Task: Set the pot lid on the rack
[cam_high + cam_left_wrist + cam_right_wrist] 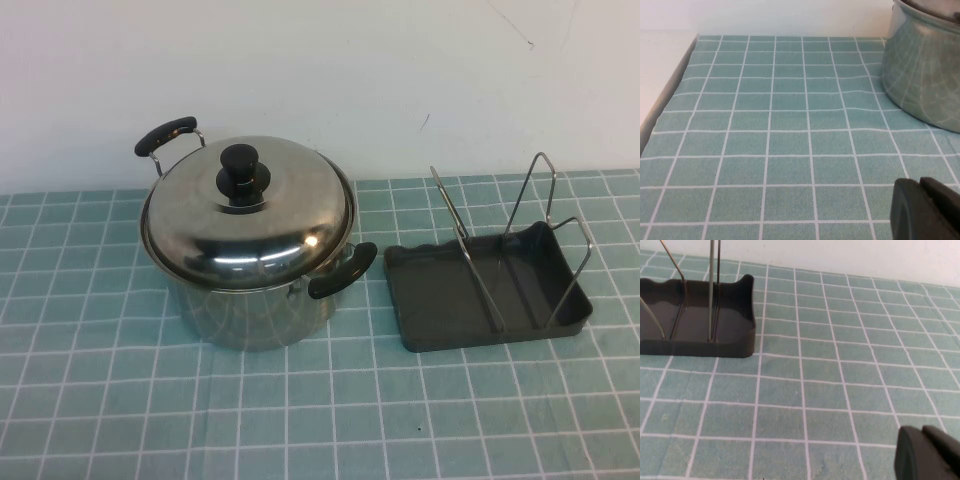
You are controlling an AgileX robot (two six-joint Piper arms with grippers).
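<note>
The pot lid (262,222), shiny domed steel with a black knob (240,176), sits on the steel pot (250,312) at the table's middle left. The rack (455,300), a dark grey tray with silver wire loops (545,195), stands just right of the pot and holds nothing. Neither arm shows in the high view. My left gripper (919,183) is shut and empty, low over the cloth, short of the pot's wall (922,75). My right gripper (920,430) is shut and empty, low over the cloth, apart from the rack (732,342).
A teal checked cloth (320,410) covers the table, with a white wall behind. The pot has two black handles (343,270). The cloth's left edge and bare white tabletop (660,75) show in the left wrist view.
</note>
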